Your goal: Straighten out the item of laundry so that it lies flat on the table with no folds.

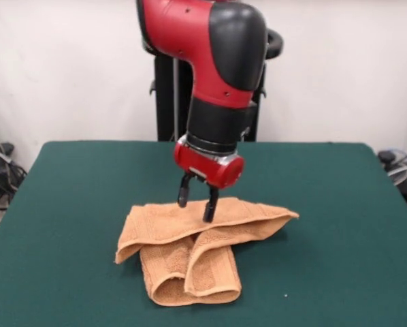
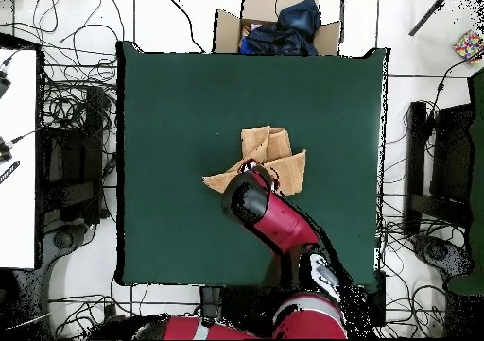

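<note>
The item of laundry [image 1: 190, 245] is an orange-tan towel lying crumpled near the middle of the table [image 1: 326, 204]. A wide fold runs across its far side, and two rolled lobes point toward the front edge. My gripper [image 1: 195, 210] hangs straight down over that far fold, open. Its black fingertips [image 1: 207, 216] sit just at the fabric's upper edge, and nothing shows clamped between them. In the overhead view the towel [image 2: 272, 153] lies in folded wedges on the green table [image 2: 170, 120]. There the red arm [image 2: 274, 219] covers the towel's near edge and hides the gripper.
An open cardboard box [image 2: 227, 30] holding dark blue items sits beyond the table's far edge in the overhead view. Cables and black stands ring the table, and a white desk [image 2: 19, 158] stands at the left. Green surface surrounds the towel on all sides.
</note>
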`<state>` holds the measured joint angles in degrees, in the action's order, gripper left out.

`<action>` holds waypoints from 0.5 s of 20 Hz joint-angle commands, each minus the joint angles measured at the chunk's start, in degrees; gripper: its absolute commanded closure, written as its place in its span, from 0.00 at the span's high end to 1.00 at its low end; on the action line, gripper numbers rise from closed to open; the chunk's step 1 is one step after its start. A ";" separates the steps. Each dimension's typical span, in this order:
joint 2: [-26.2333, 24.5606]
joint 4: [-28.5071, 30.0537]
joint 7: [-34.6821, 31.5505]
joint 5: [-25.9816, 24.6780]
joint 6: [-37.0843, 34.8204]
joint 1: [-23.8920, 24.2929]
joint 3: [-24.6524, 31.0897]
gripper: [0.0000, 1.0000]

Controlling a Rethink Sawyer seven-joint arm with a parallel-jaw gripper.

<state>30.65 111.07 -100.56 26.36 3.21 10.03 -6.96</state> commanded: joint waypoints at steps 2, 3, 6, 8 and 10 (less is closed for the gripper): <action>-6.33 -3.97 -14.59 1.64 3.79 1.97 6.62 1.00; -6.71 -4.05 -14.72 1.52 4.19 2.13 6.77 1.00; -7.34 -4.57 -13.91 2.35 3.25 0.55 4.78 1.00; -7.36 -4.86 -13.28 3.11 2.05 -0.65 3.23 1.00; -7.32 -4.24 -14.11 2.44 3.37 0.48 4.73 1.00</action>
<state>26.07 109.79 -100.56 26.38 5.51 11.06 -6.84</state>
